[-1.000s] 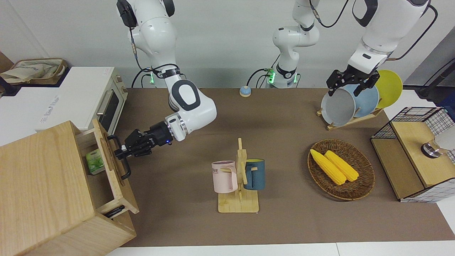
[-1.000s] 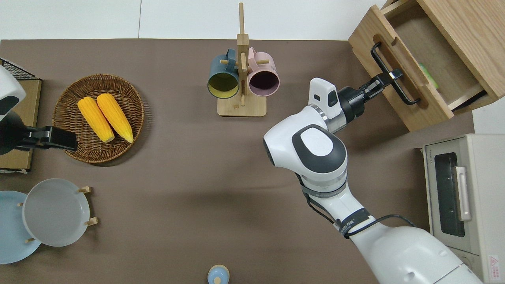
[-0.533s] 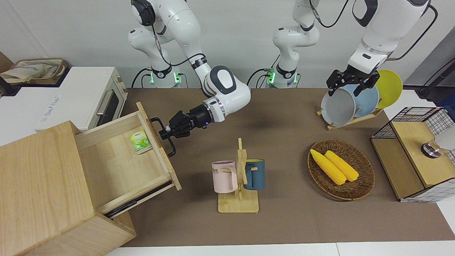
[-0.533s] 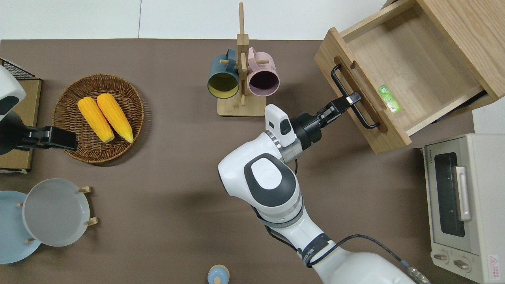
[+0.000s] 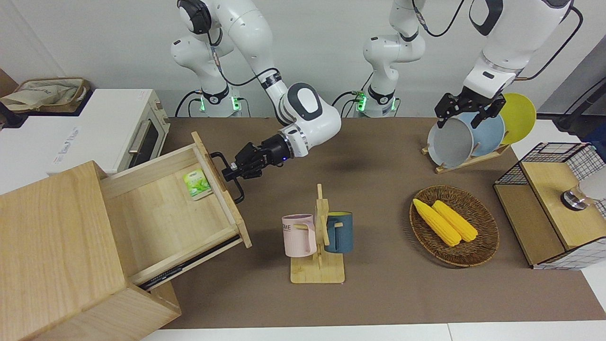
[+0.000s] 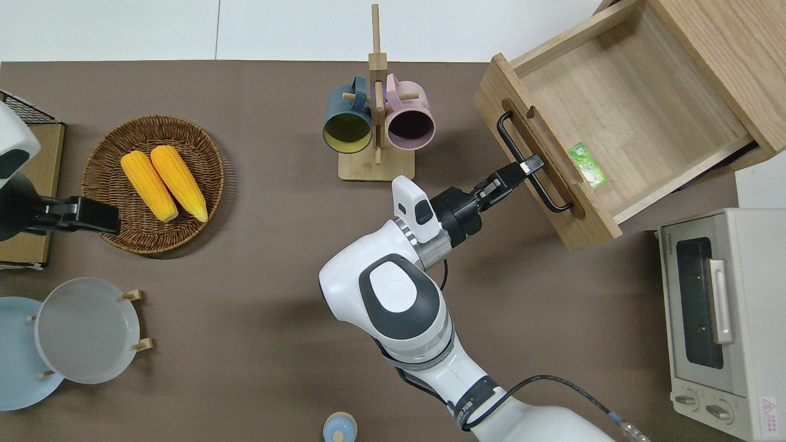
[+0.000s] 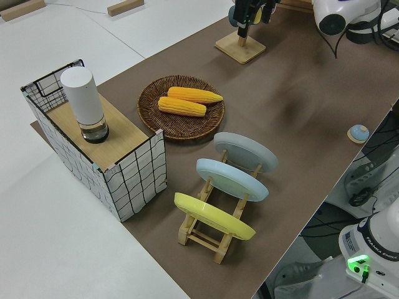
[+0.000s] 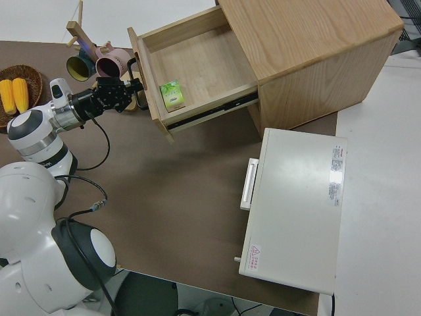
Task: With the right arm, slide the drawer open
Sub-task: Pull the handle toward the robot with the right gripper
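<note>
The drawer [image 5: 161, 215] of the big pale wooden box [image 5: 52, 246] at the right arm's end of the table stands pulled far out. It also shows in the overhead view [image 6: 626, 98] and the right side view [image 8: 197, 62]. My right gripper [image 5: 232, 171], with a blue light on its wrist, is shut on the middle of the black bar handle [image 5: 239, 194]. The overhead view [image 6: 527, 166] and the right side view [image 8: 135, 89] show the same grip. A small green packet [image 6: 587, 164] lies inside, against the drawer's front panel. My left arm is parked.
A wooden mug rack [image 6: 376, 166] with a pink and a blue mug stands close to the drawer's front. A white toaster oven [image 6: 706, 307] stands beside the box, nearer to the robots. A wicker basket [image 5: 483, 246] of corn, a plate rack [image 5: 468, 158] and a wire-grid cabinet [image 5: 554, 203] are at the left arm's end.
The drawer has slid from slightly open to far out. My right gripper kept hold of the handle and moved with it toward the table's middle. The left arm has not moved.
</note>
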Tool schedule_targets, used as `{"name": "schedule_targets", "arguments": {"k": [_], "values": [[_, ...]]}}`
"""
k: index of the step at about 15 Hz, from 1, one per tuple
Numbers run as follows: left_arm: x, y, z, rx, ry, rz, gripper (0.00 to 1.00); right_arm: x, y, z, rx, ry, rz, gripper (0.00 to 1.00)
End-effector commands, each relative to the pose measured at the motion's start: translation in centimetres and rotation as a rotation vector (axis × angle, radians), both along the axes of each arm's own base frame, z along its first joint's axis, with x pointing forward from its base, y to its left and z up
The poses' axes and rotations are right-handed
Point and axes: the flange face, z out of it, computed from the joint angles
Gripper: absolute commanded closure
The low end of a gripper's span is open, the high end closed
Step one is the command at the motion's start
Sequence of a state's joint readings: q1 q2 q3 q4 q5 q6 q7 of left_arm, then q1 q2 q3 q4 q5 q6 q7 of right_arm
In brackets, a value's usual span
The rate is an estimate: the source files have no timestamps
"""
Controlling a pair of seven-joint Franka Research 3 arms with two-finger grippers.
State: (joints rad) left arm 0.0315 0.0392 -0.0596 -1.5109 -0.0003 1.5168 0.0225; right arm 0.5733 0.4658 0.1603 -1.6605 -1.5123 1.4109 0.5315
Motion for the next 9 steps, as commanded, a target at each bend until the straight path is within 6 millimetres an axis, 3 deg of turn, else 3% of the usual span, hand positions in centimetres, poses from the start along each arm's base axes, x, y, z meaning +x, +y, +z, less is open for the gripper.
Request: {"name": "schedule_targets", "arguments": {"k": [1, 4, 6, 8, 9], "values": [[0.17, 0.08, 0.41, 0.016, 0.005, -0.012, 0.01, -0.33, 1.75, 2.33, -0.035, -0.007, 0.013, 1.0], [0.16, 0.08, 0.41, 0.016, 0.005, -0.012, 0.01, -0.24, 1.61, 2.18, -0.039, -0.006, 0.011, 0.976], [0.16, 0.08, 0.41, 0.016, 0.005, -0.012, 0.01, -0.17, 1.57, 1.98, -0.04, -0.005, 0.011, 0.58], [0.16, 0.08, 0.41, 0.016, 0.005, -0.012, 0.01, -0.05, 1.35, 1.97, -0.037, -0.012, 0.006, 0.07], [0.16, 0.08, 0.34, 0.016, 0.006, -0.012, 0.01, -0.06, 1.34, 1.95, -0.035, -0.014, 0.005, 0.018]]}}
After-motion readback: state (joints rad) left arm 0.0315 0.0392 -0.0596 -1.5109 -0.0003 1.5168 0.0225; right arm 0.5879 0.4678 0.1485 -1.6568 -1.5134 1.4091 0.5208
